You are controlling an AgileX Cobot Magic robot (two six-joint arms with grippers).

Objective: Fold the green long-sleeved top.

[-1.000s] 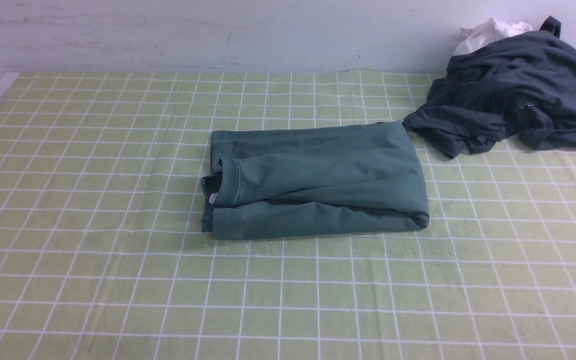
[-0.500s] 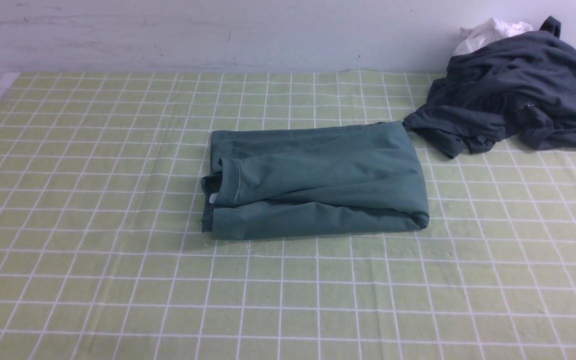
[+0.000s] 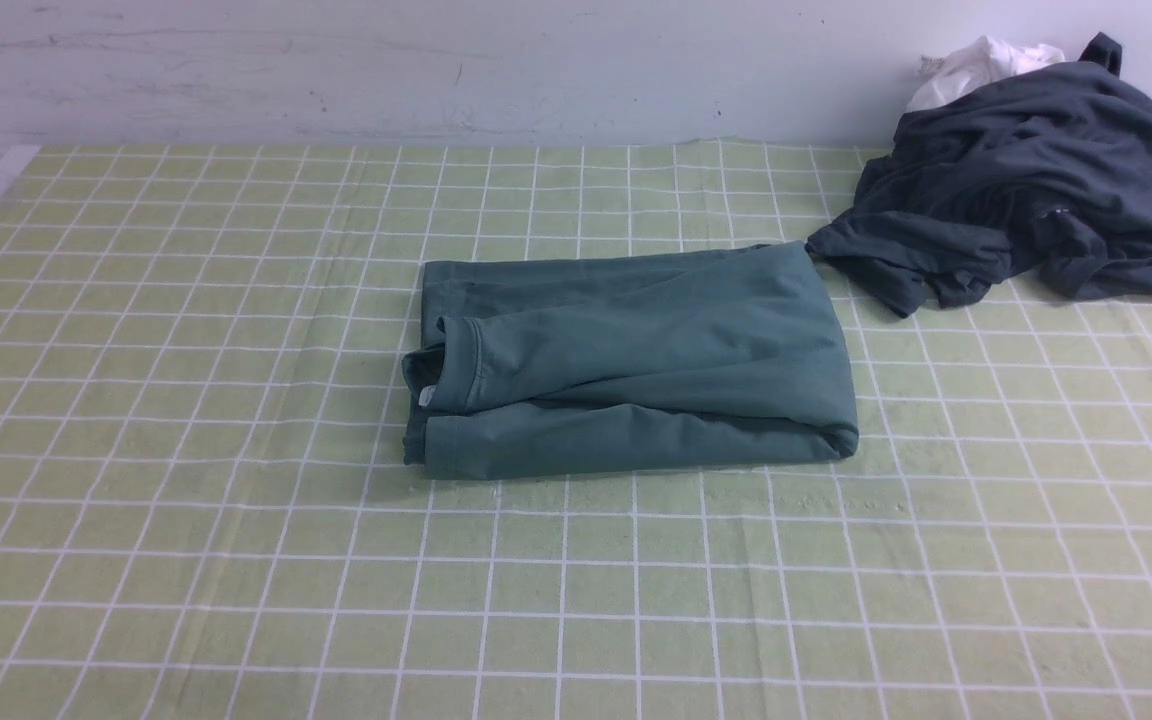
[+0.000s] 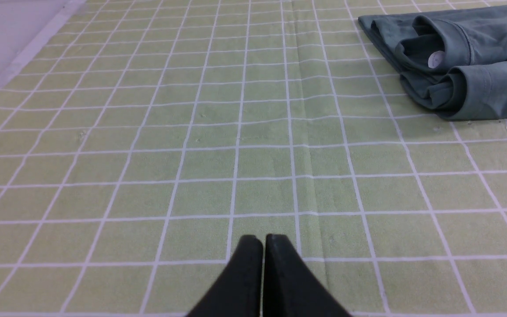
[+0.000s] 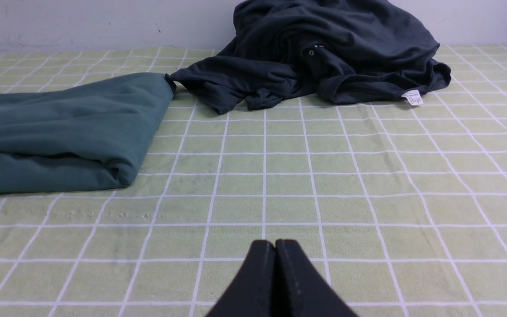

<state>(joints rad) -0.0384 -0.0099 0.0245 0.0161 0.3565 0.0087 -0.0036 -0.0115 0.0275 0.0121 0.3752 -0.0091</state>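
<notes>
Near the middle of the front view, slightly above center, the green top (image 3: 636, 350) is lying folded into a wide bundle on the checked cloth (image 3: 576, 590). Both grippers are staying clear of it. In the left wrist view, the left gripper (image 4: 263, 240) is pointing away from the top, which is showing at the upper right; its fingers are closed together. In the right wrist view, the right gripper (image 5: 274, 244) is also closed, with the top lying at the left edge. Dark clothing (image 3: 1046, 170) is sitting at the front view's upper right, touching the top's corner.
</notes>
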